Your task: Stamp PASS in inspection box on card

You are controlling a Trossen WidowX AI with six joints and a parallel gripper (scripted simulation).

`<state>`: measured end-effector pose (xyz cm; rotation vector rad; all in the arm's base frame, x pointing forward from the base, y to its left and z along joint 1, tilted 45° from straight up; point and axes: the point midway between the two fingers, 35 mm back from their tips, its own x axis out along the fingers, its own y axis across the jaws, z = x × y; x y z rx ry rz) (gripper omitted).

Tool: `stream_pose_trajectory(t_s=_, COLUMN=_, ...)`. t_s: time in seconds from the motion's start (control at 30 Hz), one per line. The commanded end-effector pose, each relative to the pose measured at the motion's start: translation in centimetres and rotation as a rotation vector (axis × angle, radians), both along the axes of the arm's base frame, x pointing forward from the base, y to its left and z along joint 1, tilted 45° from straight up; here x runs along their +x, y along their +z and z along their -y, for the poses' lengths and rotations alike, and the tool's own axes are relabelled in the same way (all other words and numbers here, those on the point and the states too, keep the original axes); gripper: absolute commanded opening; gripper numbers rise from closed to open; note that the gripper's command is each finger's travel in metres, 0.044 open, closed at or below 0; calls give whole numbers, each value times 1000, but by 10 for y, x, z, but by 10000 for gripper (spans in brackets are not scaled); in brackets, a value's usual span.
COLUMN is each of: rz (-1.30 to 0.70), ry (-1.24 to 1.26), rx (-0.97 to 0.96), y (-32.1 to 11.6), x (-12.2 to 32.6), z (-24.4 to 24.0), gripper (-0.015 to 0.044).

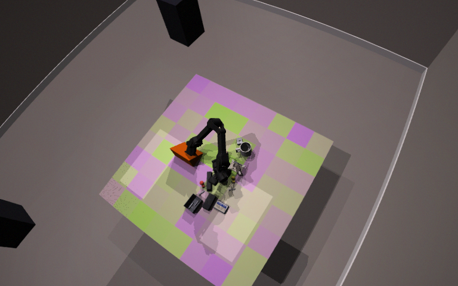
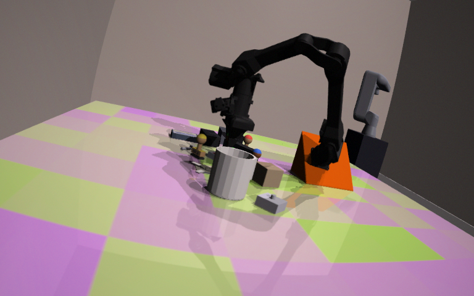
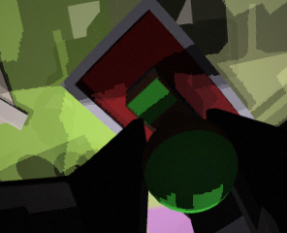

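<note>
My gripper (image 3: 175, 123) (image 2: 228, 139) is shut on the green-knobbed stamp (image 3: 192, 167), whose base shows a green top patch. In the wrist view the stamp is over the red ink pad (image 3: 139, 46), inside its grey rim. Whether its base touches the pad I cannot tell. The stamp's lettering is not visible. A pale card (image 1: 234, 165), partly covered by small things, lies beside the arm; its box and any print cannot be made out. The stamp and pad are hidden behind the gripper in the top and exterior views.
A yellow-knobbed stamp (image 1: 232, 180) (image 2: 200, 147), a red-knobbed stamp (image 1: 202, 183) (image 2: 247, 139) and a blue-knobbed one (image 2: 257, 153) stand nearby. A grey mug (image 1: 245, 149) (image 2: 230, 174), a brown block (image 2: 269, 174) and a black tray (image 1: 186, 204) are around the arm.
</note>
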<state>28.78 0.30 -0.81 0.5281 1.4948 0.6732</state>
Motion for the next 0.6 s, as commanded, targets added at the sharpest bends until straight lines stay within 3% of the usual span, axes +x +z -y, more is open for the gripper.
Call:
stream_pose_trajectory(t_s=0.0, rz=1, ry=4, rx=-1, y=2, x=0, z=2, gripper=0)
stream_pose_trajectory(t_s=0.57, rz=1, ry=3, rx=-3, y=14, x=2, z=15, gripper=0)
